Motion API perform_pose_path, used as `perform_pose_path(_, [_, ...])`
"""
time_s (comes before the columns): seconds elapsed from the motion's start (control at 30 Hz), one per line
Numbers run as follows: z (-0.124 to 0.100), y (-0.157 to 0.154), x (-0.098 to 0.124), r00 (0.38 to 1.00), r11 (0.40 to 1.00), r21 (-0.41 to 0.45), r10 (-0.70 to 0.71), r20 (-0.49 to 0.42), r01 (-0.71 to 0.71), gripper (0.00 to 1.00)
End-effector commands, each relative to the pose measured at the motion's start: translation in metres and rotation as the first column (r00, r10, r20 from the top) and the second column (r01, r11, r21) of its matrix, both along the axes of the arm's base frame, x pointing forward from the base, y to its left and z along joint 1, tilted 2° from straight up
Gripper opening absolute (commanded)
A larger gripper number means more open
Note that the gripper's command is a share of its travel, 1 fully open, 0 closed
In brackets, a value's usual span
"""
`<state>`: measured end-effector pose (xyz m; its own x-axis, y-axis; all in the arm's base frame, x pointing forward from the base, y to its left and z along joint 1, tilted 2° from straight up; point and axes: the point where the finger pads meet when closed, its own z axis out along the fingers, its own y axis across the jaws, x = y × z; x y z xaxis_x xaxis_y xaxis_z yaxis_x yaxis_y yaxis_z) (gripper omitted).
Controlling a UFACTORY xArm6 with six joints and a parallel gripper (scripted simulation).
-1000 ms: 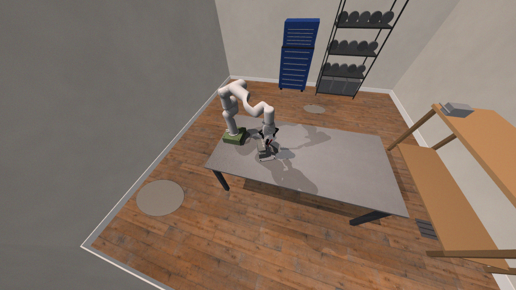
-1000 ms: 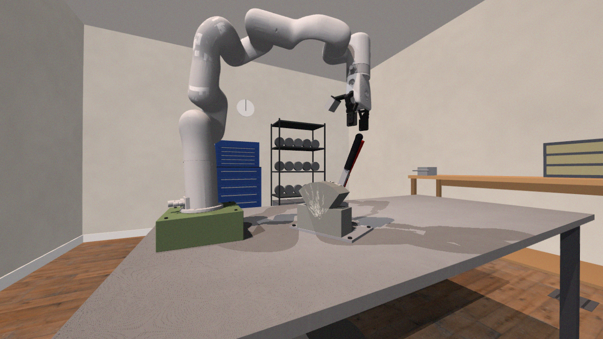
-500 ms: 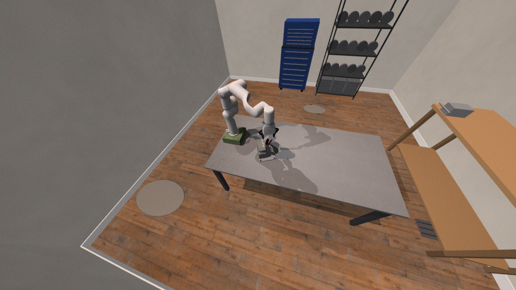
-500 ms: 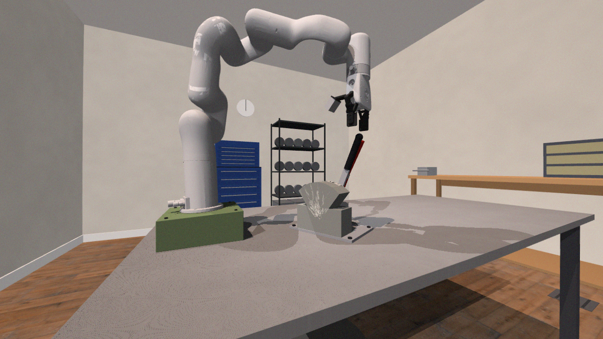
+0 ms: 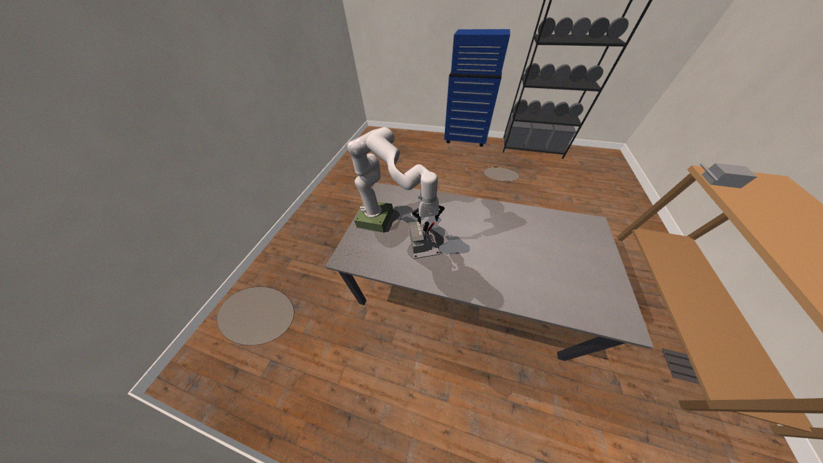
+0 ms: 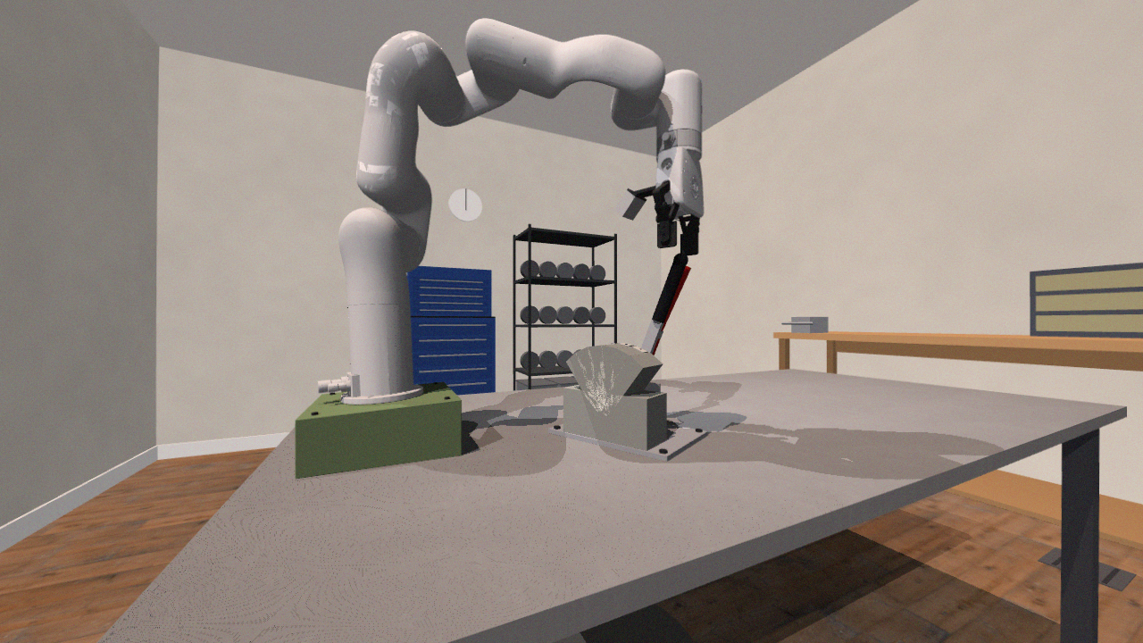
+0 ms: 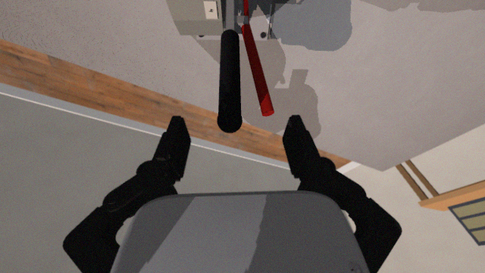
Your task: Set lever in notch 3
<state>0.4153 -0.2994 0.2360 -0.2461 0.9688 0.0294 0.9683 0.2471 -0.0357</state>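
Note:
A grey lever unit (image 6: 615, 404) stands bolted on the table close to my green base. Its black handle (image 6: 670, 296) leans up and to the right, with the red bar (image 6: 674, 301) standing off along its right side. In the wrist view the black handle (image 7: 229, 80) points at me and the red bar (image 7: 257, 72) lies to its right, apart from it. My gripper (image 7: 237, 127) is open and empty, with its fingertips level with the handle's top end, one on each side. It also shows in the side view (image 6: 678, 242). The number plates are too small to read.
The green arm base (image 6: 377, 428) sits left of the lever unit. The grey table (image 5: 488, 258) stretches far to the right. A blue drawer cabinet (image 5: 475, 86) and a black shelf rack (image 5: 566, 74) stand by the far wall, and a wooden bench (image 5: 748, 242) stands to the right.

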Motion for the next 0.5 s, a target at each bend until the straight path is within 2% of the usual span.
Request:
perform_pose_path(0.0, [-0.005,0.000,0.001,1.000,1.000,-0.003,0.000,0.004,0.000,0.99])
perform_pose_path(0.47, [-0.029,0.000,0.000,1.000,1.000,-0.003,0.000,0.004,0.000,0.99])
